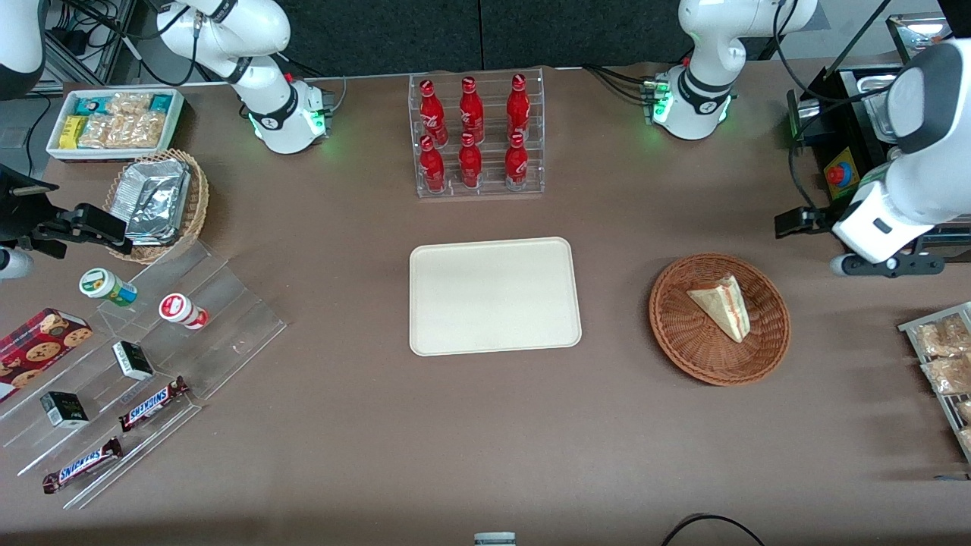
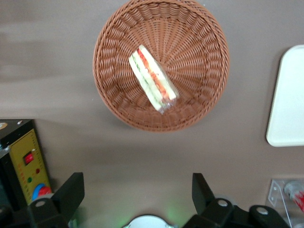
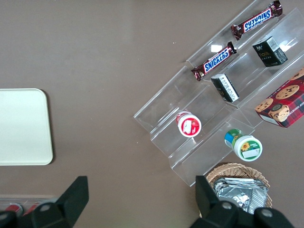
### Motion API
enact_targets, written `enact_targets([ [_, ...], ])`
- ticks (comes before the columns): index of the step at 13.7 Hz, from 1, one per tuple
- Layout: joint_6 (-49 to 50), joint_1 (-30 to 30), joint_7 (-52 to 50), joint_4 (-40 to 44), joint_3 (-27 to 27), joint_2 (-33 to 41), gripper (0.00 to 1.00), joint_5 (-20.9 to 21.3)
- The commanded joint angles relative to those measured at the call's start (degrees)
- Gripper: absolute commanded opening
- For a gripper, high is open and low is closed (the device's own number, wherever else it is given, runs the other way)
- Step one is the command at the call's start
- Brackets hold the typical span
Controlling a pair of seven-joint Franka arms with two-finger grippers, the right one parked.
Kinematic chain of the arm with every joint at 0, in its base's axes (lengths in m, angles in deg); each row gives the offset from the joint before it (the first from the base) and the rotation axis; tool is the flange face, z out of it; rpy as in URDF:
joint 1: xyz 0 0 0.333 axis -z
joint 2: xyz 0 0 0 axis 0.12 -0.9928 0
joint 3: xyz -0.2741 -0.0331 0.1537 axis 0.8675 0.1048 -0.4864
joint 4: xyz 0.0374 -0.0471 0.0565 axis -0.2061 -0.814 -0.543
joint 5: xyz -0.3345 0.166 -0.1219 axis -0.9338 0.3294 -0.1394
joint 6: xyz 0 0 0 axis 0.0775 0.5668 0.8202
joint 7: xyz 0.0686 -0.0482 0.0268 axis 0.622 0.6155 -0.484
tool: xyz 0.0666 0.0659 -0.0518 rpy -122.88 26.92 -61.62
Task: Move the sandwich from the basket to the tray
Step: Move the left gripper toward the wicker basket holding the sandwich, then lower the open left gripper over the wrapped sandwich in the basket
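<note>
Brown tabletop, cluttered edges. Sandwich (image 1: 721, 305) lies in basket (image 1: 671, 318), at 3 o'clock from tray (image 1: 494, 296). Gripper (image 2: 137, 190) hovers near basket, fingers spread wide, empty. Risks: plastic-wrapped wedge slipping; fingertips snagging wicker, dragging basket.

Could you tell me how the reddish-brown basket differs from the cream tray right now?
The basket is round, woven wicker; the tray is a smooth rectangle with rounded corners. The basket holds the sandwich; the tray holds nothing. Both rest flat on the table. The pincer hangs open, apart from both.
</note>
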Motion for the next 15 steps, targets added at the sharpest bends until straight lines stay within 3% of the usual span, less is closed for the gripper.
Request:
enact_targets([
  [1, -6.87, 0.57, -3.50, -6.17, -0.46, 1.14, 1.00, 0.07],
  [5, -17.86, 0.66, -11.40, -13.12, -0.37, 0.35, 1.00, 0.07],
  [9, -21.66, 1.54, -22.90, -14.36, -0.19, -1.05, 1.00, 0.07],
  [15, -34.30, 1.98, -30.66, -20.77, 0.69, -2.37, 1.00, 0.51],
])
